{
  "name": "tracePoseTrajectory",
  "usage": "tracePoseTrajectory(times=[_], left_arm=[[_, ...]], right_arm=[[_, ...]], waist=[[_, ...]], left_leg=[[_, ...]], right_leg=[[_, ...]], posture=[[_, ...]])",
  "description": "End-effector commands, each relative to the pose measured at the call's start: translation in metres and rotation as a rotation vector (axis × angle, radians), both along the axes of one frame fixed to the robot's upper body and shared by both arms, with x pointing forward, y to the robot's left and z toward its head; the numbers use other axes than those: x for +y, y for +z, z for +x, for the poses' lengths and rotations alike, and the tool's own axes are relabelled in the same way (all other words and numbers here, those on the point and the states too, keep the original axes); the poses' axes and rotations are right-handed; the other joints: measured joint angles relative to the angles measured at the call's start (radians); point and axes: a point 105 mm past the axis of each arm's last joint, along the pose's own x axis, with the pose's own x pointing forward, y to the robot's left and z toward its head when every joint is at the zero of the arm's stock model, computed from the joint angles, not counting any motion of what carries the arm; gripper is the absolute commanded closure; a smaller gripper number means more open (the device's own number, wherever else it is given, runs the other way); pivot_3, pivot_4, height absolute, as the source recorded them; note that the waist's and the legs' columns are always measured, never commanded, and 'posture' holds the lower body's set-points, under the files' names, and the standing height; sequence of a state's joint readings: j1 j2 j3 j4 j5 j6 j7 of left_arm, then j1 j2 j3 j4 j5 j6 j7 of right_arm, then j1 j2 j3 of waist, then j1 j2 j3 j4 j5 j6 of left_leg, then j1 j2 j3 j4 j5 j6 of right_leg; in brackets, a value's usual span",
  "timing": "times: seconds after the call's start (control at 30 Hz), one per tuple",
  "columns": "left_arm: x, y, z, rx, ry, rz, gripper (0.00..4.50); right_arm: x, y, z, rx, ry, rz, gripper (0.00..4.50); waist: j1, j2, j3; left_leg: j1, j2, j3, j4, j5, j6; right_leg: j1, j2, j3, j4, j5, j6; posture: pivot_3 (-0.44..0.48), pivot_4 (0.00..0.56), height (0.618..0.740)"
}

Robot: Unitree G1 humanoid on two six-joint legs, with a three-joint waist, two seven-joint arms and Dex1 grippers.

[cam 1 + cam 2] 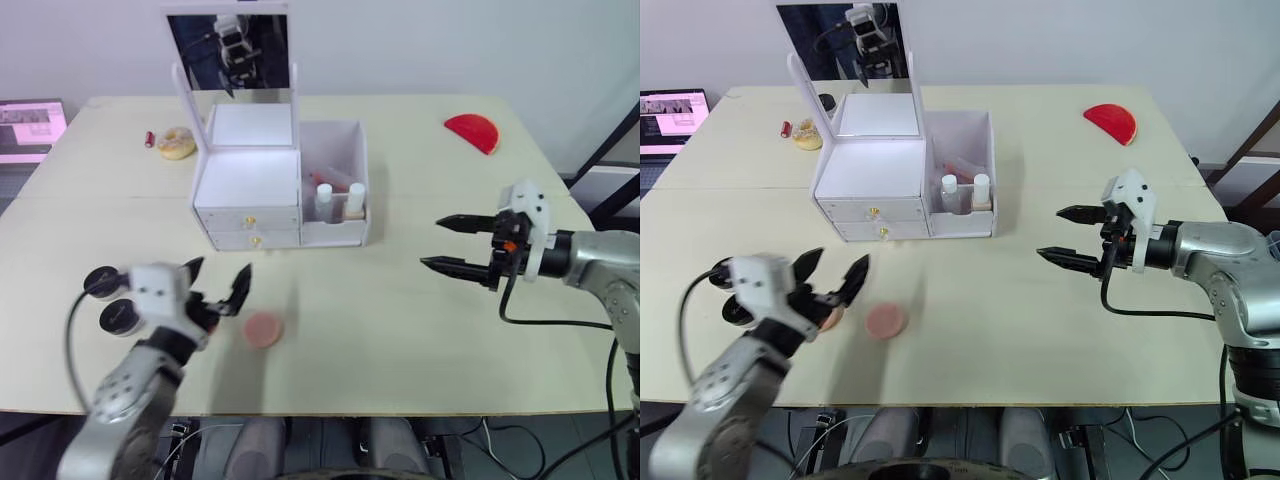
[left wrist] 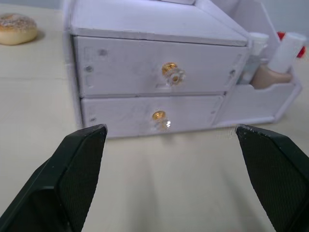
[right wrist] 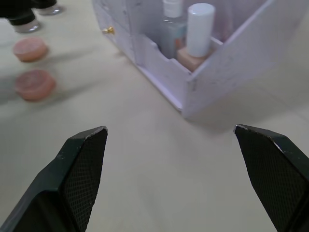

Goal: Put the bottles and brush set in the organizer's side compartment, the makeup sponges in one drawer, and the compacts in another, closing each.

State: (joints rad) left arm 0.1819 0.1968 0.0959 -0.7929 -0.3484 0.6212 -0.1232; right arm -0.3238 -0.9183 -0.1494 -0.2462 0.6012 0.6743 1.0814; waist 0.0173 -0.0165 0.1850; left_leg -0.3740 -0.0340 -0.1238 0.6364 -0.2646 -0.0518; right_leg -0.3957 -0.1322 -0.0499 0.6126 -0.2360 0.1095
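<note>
The white organizer [image 1: 248, 180] stands mid-table with its mirror up and both drawers [image 2: 145, 67] shut. Two bottles [image 1: 340, 196] stand in its side compartment [image 1: 345, 232], and a pink-red thing that looks like the brush set [image 1: 332, 179] lies behind them. One pink makeup sponge [image 1: 264, 329] lies on the table at the front left. A second sponge [image 1: 831, 319] lies partly under my left gripper [image 1: 220, 278], which hovers open and empty. Two black compacts [image 1: 110, 298] sit just left of it. My right gripper [image 1: 455, 243] hangs open and empty, right of the organizer.
A red half-round object [image 1: 472, 132] lies at the back right of the table [image 1: 420, 340]. A doughnut [image 1: 177, 143] and a small red item [image 1: 150, 139] sit at the back left, and a laptop [image 1: 30, 125] stands beyond the left edge.
</note>
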Motion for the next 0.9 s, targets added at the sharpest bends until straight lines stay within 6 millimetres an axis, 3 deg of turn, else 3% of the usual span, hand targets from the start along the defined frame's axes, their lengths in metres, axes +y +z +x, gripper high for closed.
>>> tracePoseTrajectory(times=[0.03,0.1,0.2,0.37,0.67,0.9], left_arm=[[-0.009,0.007,0.012,-0.057,0.019,0.036,0.00],[-0.017,0.008,0.019,-0.071,0.001,0.052,0.00],[-0.013,0.009,0.033,-0.084,0.043,0.078,0.00],[-0.012,0.010,0.048,-0.099,0.053,0.087,0.00],[-0.018,0.010,0.059,-0.106,0.034,0.072,0.00],[-0.028,0.012,0.059,-0.125,0.004,0.064,0.00]], right_arm=[[0.020,0.012,-0.013,-0.031,0.123,-0.004,0.06],[0.032,0.017,-0.014,-0.049,0.167,-0.002,0.06],[0.066,0.026,-0.014,-0.083,0.240,0.030,0.06],[0.100,0.027,-0.008,-0.077,0.258,0.068,0.06],[0.116,0.025,-0.003,-0.089,0.244,0.084,0.06],[0.111,0.022,0.000,-0.082,0.216,0.083,0.06]], waist=[[-0.004,0.000,0.000],[-0.006,0.000,0.000],[-0.007,0.000,0.000],[0.003,-0.001,0.000],[0.023,-0.001,0.000],[0.023,-0.001,0.000]], left_leg=[[0.000,0.000,0.000,0.000,0.000,0.000],[-0.001,0.000,0.000,-0.001,0.000,0.000],[0.000,0.000,0.002,-0.002,0.000,0.000],[-0.001,0.002,-0.001,-0.002,0.000,0.000],[-0.001,-0.001,-0.001,-0.002,0.000,0.000],[-0.001,-0.001,-0.001,-0.002,0.001,-0.001]], right_leg=[[0.000,0.000,0.000,0.000,0.000,0.000],[-0.001,0.000,0.000,-0.001,-0.001,0.002],[-0.002,0.000,0.001,-0.001,-0.001,0.003],[-0.002,0.003,0.001,0.000,0.000,0.005],[-0.002,0.001,0.001,0.000,0.002,0.004],[-0.002,0.001,0.001,0.000,0.001,0.007]], posture=[[0.000,0.150,0.739],[0.000,0.150,0.739],[0.000,0.150,0.739],[0.000,0.150,0.739],[0.000,0.150,0.739],[0.000,0.150,0.739]])
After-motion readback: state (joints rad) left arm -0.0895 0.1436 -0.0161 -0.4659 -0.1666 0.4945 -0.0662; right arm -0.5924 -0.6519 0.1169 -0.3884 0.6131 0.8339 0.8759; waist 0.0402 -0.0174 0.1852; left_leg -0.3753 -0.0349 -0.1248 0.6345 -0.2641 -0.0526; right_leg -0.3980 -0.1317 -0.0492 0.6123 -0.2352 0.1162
